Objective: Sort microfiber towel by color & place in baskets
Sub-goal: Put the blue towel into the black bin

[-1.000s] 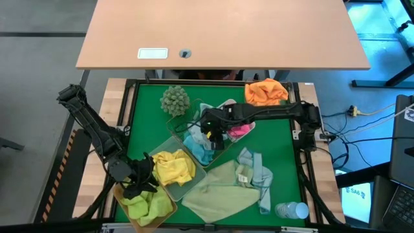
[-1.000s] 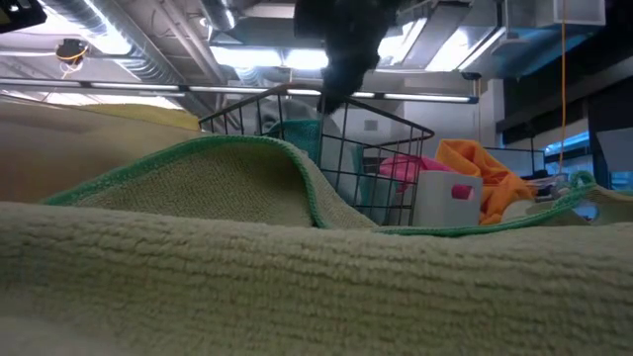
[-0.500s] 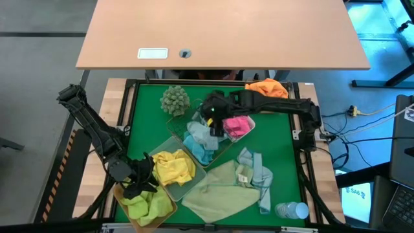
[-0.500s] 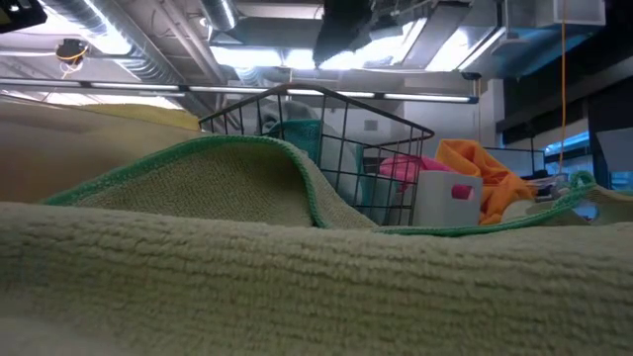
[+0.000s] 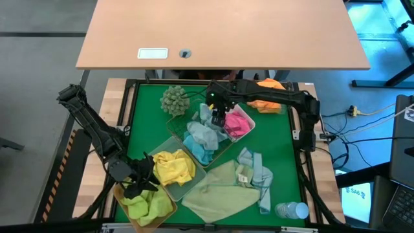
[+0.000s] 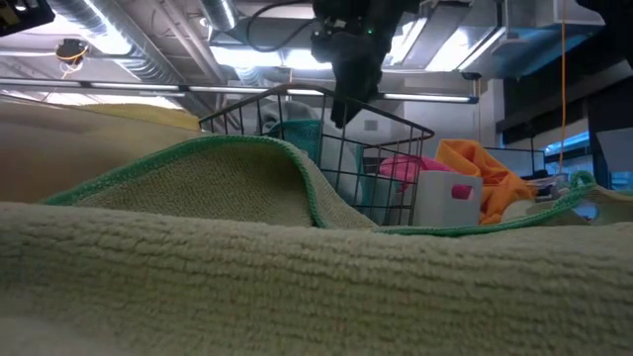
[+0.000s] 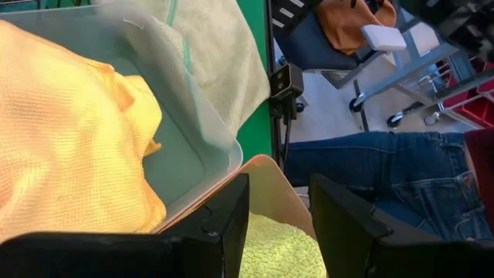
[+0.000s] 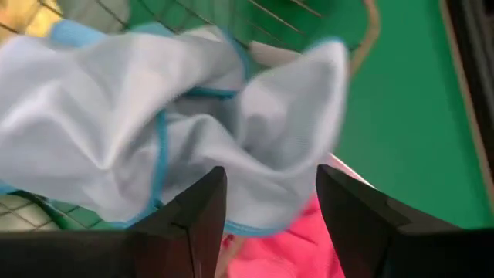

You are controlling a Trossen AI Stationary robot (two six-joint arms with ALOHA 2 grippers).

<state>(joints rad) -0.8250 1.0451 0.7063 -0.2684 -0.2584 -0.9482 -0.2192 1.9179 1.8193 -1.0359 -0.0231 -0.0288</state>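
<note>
Jaws of the right gripper [image 5: 218, 119] stand apart with nothing between them, hanging over the wire basket [image 5: 194, 123]. Just below its fingers [image 8: 185, 224] a light blue towel [image 8: 154, 131] lies crumpled in that basket, and beside it, toward the arm's base, a pink towel [image 5: 236, 123] fills the white basket [image 5: 249, 123]. Behind the arm an orange towel [image 5: 266, 85] sits at the mat's far edge (partly hidden by the arm).

Jaws of the left gripper [image 5: 132, 184] are also apart and empty, held up over two baskets at the near left corner. On one side of its fingers [image 7: 224, 224] a yellow towel [image 7: 69, 131] lies in the clear basket [image 7: 208, 147]; on the other a lime towel [image 5: 145, 206] lies in the amber basket [image 5: 169, 208].

Well apart from both grippers, a pale green towel [image 5: 223, 191] and another light blue one [image 5: 257, 173] lie loose on the mat, near a bottle [image 5: 291, 210]. A bobbly ball [image 5: 175, 100] sits beyond the wire basket.
</note>
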